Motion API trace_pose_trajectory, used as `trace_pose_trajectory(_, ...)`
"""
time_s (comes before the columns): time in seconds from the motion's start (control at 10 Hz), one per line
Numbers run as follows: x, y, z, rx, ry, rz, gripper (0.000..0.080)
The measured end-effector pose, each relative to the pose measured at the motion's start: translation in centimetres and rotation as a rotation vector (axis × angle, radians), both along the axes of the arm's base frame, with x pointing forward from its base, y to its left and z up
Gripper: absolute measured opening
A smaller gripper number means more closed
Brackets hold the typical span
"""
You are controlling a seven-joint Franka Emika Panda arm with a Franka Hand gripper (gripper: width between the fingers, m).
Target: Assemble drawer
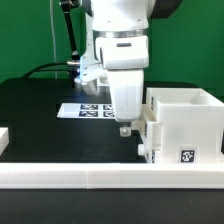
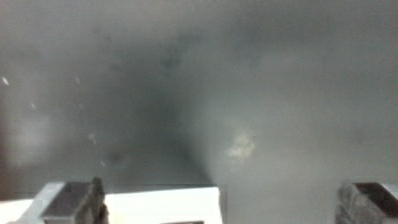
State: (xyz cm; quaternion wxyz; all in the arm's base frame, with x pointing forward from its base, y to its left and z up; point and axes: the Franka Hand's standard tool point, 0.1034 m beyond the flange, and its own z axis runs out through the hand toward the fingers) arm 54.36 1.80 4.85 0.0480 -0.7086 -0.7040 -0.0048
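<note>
The large white cube-like drawer housing stands on the black table at the exterior view's right, open side up, with a square tag on its front. My gripper hangs low over the table, right beside the housing's left wall. In the wrist view the gripper is open, with its fingers wide apart. A white part shows between them, close to one finger. I cannot tell whether the finger touches it. The two knobbed trays sit in the housing's left side.
The marker board lies flat on the table behind the gripper. A long low white border bar runs along the front. Another white piece sits at the exterior view's left edge. A black cable trails at the back left.
</note>
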Motion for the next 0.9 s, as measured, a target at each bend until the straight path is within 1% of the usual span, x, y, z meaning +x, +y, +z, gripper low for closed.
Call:
trace_pose_trajectory(0.1,0.0,0.4,0.0,0.001,0.0,0.001,0.0648)
trace_pose_trajectory(0.4,0.4,0.3,0.3,-0.001,-0.001,0.0,0.0648)
trace_pose_trajectory(0.5,0.5,-0.3,0.4,-0.003,0.001,0.013,0.0648)
trace_pose_trajectory(0.7,1.0,-2.8,0.6,-0.013,0.007,0.025,0.0648)
trace_pose_trajectory(0.8,1.3,-3.8,0.8,-0.017,-0.001,0.019,0.0648)
trace_pose_trajectory(0.9,1.5,-4.0,1.1,-0.02,-0.012,0.015,0.0648)
